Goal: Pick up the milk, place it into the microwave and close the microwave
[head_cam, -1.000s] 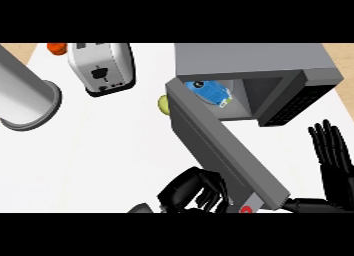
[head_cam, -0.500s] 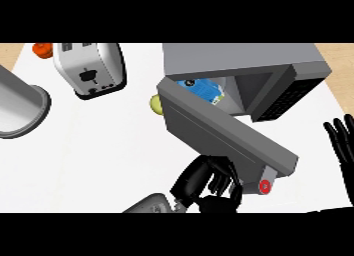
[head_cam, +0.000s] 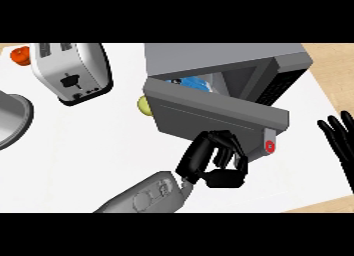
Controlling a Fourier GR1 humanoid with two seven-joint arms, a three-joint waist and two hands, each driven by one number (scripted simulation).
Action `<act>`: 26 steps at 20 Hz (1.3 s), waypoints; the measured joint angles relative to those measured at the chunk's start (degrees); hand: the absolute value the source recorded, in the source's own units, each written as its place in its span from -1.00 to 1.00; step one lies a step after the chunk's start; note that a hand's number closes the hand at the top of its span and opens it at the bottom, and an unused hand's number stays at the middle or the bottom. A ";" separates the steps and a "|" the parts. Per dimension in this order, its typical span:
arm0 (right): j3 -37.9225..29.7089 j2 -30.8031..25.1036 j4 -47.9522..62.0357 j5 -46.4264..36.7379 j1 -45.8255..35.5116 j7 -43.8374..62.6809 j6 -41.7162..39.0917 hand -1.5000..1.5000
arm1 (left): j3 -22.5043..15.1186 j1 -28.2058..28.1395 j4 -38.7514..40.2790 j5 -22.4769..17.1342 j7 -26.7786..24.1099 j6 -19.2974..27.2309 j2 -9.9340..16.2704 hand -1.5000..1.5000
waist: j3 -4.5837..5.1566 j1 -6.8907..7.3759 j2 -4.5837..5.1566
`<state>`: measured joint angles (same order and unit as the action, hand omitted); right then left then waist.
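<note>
The milk sits inside the microwave, and the left hand is up against its door.

The grey microwave (head_cam: 232,60) stands at the back of the white counter (head_cam: 84,150). Through the gap at the top of its half-shut door (head_cam: 209,112) a bit of the blue and white milk (head_cam: 197,83) peeks out. The left hand (head_cam: 209,160) has its fingers bent and touches the low edge of the door, holding nothing. The right hand (head_cam: 350,142) rests at the right edge, fingers straight and spread. A small yellow-green thing (head_cam: 144,104) is partly hidden behind the door. A white toaster (head_cam: 69,70) stands at the left, with an orange thing (head_cam: 20,54) just beside it. A grey round pot (head_cam: 6,122) shows at the left edge, and what is in it cannot be seen.
</note>
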<state>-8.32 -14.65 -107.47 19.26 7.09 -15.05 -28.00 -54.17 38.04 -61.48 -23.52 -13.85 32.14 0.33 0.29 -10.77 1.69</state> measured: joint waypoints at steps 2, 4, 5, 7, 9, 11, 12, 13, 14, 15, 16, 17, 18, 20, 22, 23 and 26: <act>0.20 -0.46 -0.96 1.19 -0.34 0.67 -0.69 -1.00 | 0.61 2.07 1.27 -1.97 -0.06 1.22 -0.06 1.00 | -0.02 -0.87 0.18; 0.15 -0.94 -1.84 2.53 -0.84 1.48 -1.08 -1.00 | 1.68 4.23 2.81 -3.99 -0.11 1.81 -0.14 1.00 | -0.02 -1.58 0.45; 0.22 -1.17 -2.17 3.23 -0.94 1.96 -1.34 -1.00 | 1.97 4.98 3.42 -5.00 -0.15 2.29 -0.16 1.00 | -0.02 -2.02 0.56; 0.26 -1.45 -2.83 4.54 -1.37 2.77 -1.51 -1.00 | 2.84 6.71 5.06 -6.91 -0.04 2.96 -0.29 1.00 | -0.03 -2.73 0.83; 0.31 -1.71 -3.59 5.71 -1.30 3.52 -1.72 -1.00 | 4.14 8.04 6.48 -8.93 -0.39 3.47 -0.35 1.00 | 0.00 -3.60 1.11; 0.39 -2.00 -3.94 6.82 -1.69 4.30 -1.84 -1.00 | 5.93 9.45 7.06 -11.26 -1.23 3.64 -0.35 1.00 | 0.06 -4.04 1.45; 0.41 -2.10 -4.08 7.35 -1.80 4.51 -1.97 -1.00 | 6.94 9.87 7.32 -12.42 -1.98 3.72 -0.35 1.00 | 0.09 -4.28 1.65; 0.25 -2.35 -4.23 7.89 -1.93 4.83 -2.03 -1.00 | 7.77 10.32 7.71 -13.47 -2.74 3.72 -0.35 1.00 | 0.10 -4.50 1.78; 0.15 -2.57 -4.41 8.46 -2.00 5.18 -2.08 -1.00 | 8.57 10.78 8.21 -14.43 -3.42 3.71 -0.35 1.00 | 0.11 -4.79 1.92; 0.13 -2.73 -4.52 8.97 -2.10 5.54 -2.09 -1.00 | 9.19 11.31 8.71 -15.32 -4.02 3.74 -0.35 1.00 | 0.11 -5.04 2.03; 0.16 -2.86 -4.73 9.37 -2.18 5.83 -2.12 -1.00 | 9.47 11.36 8.81 -16.15 -4.65 3.79 -0.35 1.00 | 0.10 -5.39 2.11; 0.31 -2.94 -4.96 9.73 -2.32 6.09 -2.19 -1.00 | 9.55 11.26 8.82 -16.85 -5.42 3.78 -0.36 1.00 | 0.09 -5.51 2.14; 0.34 -3.15 -5.23 10.10 -2.43 6.41 -2.25 -1.00 | 9.67 11.15 8.82 -17.51 -6.06 3.93 -0.35 1.00 | 0.08 -5.75 2.13; 0.02 -3.70 -5.72 10.90 -2.81 7.02 -2.22 -1.00 | 9.84 10.92 8.89 -18.60 -7.61 4.02 -0.35 1.00 | 0.08 -6.08 2.16; -0.09 -4.15 -6.17 11.72 -3.20 7.60 -2.25 -1.00 | 9.94 10.80 8.96 -19.68 -8.91 4.12 -0.35 1.00 | 0.06 -6.37 2.20; -0.19 -4.32 -6.33 12.06 -3.41 7.83 -2.19 -1.00 | 9.94 10.78 9.03 -20.20 -9.55 4.06 -0.36 1.00 | 0.05 -6.45 2.22; -0.53 -5.00 -6.85 13.02 -4.21 8.52 -2.09 -1.00 | 9.85 10.81 9.33 -21.44 -11.35 4.04 -0.36 1.00 | 0.01 -6.67 2.30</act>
<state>-8.85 -19.65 -114.31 32.29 2.88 -6.53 -30.09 -44.33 48.85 -52.15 -44.96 -25.20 36.17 -0.03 0.30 -17.45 3.99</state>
